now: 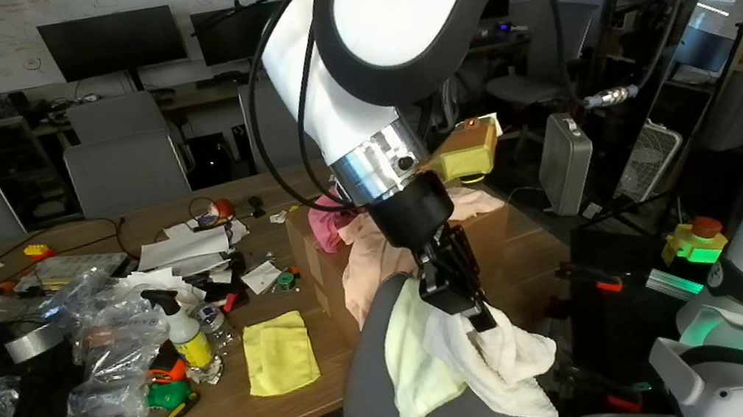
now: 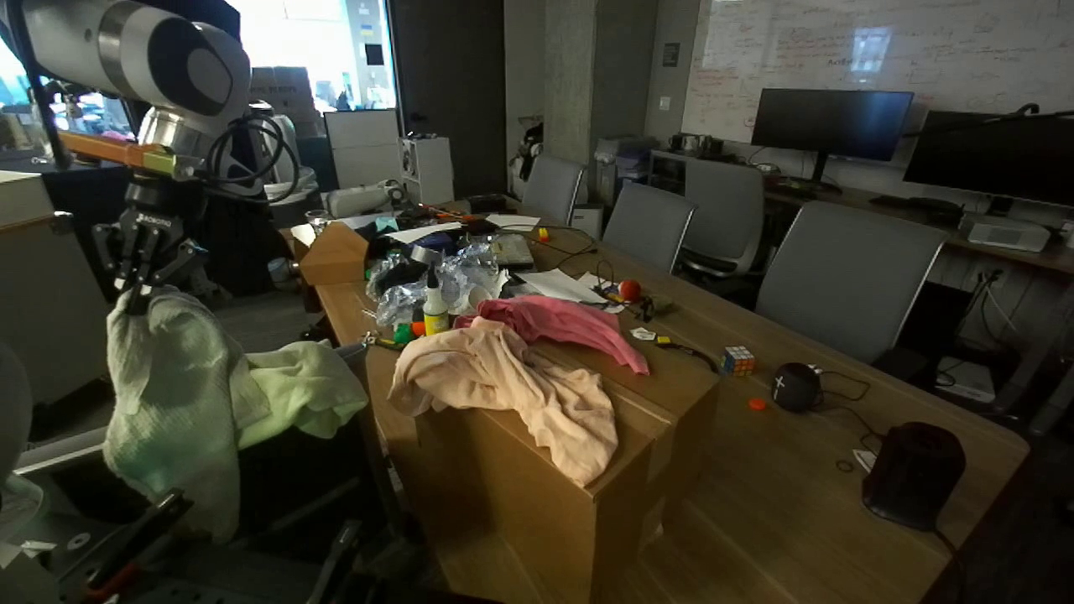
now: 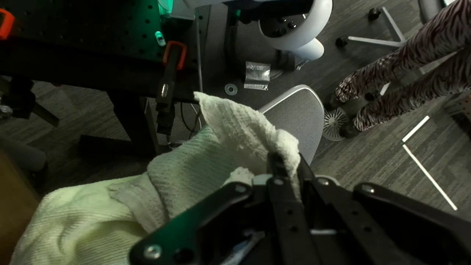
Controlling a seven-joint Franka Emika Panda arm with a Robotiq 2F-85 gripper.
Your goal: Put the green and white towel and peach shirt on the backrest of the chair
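The green and white towel (image 1: 423, 368) is pinched at a white fold by my gripper (image 3: 289, 169), whose fingers are closed around it in the wrist view. Below the gripper (image 2: 134, 302), the towel (image 2: 176, 411) hangs down, with its green end spreading sideways. The grey backrest of the chair (image 1: 378, 394) lies behind and beneath it in an exterior view; the cloth covers part of its upper area, and how much weight rests there I cannot tell. The peach shirt (image 2: 512, 377) lies crumpled over a cardboard box, away from the gripper.
The cardboard box (image 2: 520, 486) stands beside the chair, with a pink cloth (image 2: 562, 323) also on top. A small yellow cloth (image 1: 280, 353) and a spray bottle (image 1: 186, 331) are on the cluttered table. A person's legs (image 3: 404, 60) show near the chair in the wrist view.
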